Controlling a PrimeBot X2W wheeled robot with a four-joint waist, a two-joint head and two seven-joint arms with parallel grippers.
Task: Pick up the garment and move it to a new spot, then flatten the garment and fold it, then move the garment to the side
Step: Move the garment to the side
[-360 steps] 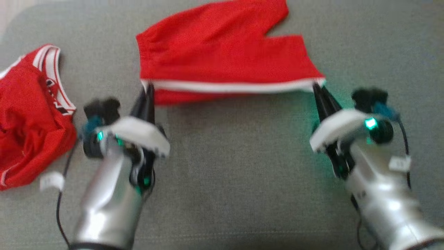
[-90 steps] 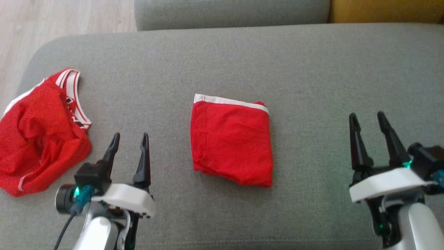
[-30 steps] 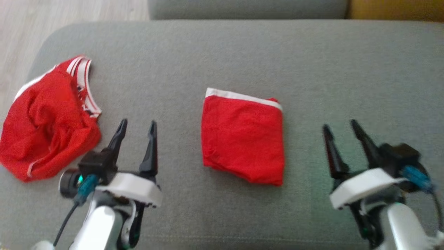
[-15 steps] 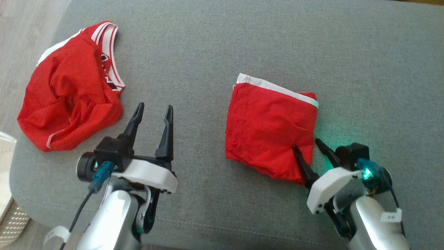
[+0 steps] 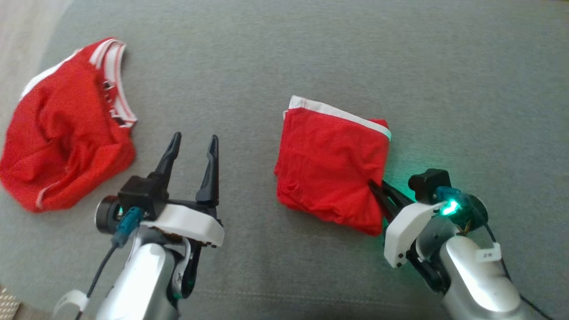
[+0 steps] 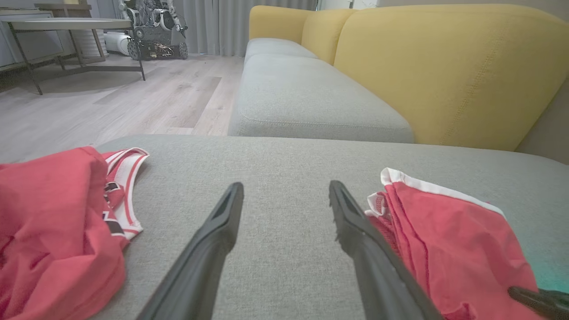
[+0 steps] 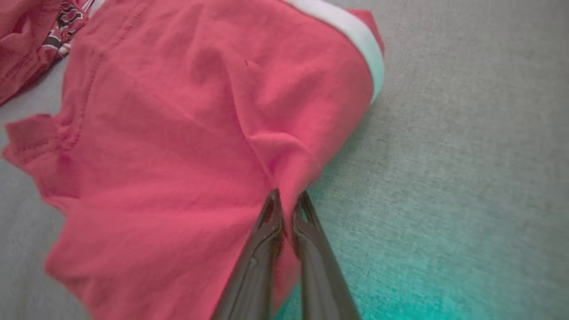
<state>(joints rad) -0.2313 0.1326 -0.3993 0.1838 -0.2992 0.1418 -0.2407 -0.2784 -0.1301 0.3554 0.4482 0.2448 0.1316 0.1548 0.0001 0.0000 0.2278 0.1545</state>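
Observation:
The garment (image 5: 331, 171) is a folded red piece with a white band along its far edge, lying on the grey cushion (image 5: 284, 58). My right gripper (image 5: 377, 186) is shut on its near right edge; the right wrist view shows both fingers pinched on a raised fold of the red garment (image 7: 178, 146), right gripper (image 7: 286, 198). My left gripper (image 5: 193, 140) stands open over bare cushion to the left of the garment, nothing between its fingers. In the left wrist view the left gripper (image 6: 284, 191) points across the cushion, the garment (image 6: 449, 240) at its right.
A second red garment with white and red striped trim (image 5: 66, 129) lies crumpled at the cushion's left end, also red garment (image 6: 53, 222). Beyond are a grey sofa seat (image 6: 306, 98) with yellow backrest (image 6: 444, 66), wooden floor (image 6: 111, 106) and a table (image 6: 66, 26).
My right gripper moved back toward me onto the folded garment's near right edge and shut on it. The head camera tilted down and shifted. The left gripper opened.

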